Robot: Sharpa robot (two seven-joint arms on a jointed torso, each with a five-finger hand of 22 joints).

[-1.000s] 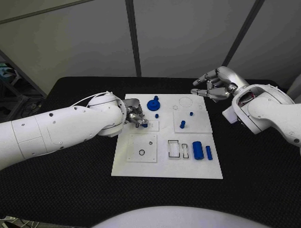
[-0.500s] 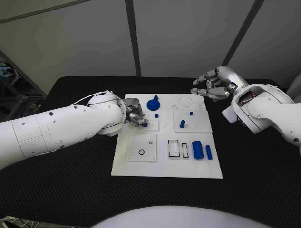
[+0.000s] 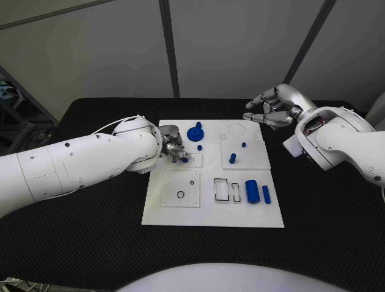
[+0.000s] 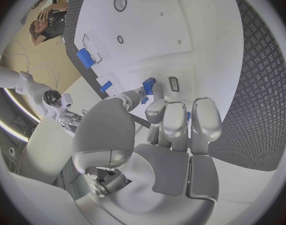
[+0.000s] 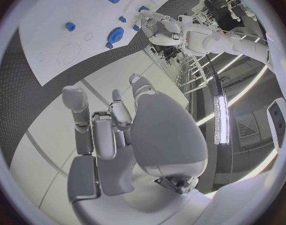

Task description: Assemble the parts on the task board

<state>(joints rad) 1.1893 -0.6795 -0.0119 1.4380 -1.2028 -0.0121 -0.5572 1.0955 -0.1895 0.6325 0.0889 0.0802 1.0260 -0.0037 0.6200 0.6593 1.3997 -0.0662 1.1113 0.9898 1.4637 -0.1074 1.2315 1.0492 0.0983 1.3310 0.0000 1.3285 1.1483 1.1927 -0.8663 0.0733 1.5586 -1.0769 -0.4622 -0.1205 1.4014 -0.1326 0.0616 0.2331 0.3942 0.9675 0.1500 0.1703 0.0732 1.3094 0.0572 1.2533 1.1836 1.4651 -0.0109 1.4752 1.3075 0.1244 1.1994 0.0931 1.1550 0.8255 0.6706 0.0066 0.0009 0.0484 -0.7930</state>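
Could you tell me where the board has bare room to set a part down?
The white board is bare along its near edge, below the slots. Its far left is crowded: the left hand, blue gear and small pegs.

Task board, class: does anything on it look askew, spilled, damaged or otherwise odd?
Nothing stands out. The task board lies flat on the table, its blue parts resting tidily. The left hand pinches a small blue part; the right hand hovers empty.
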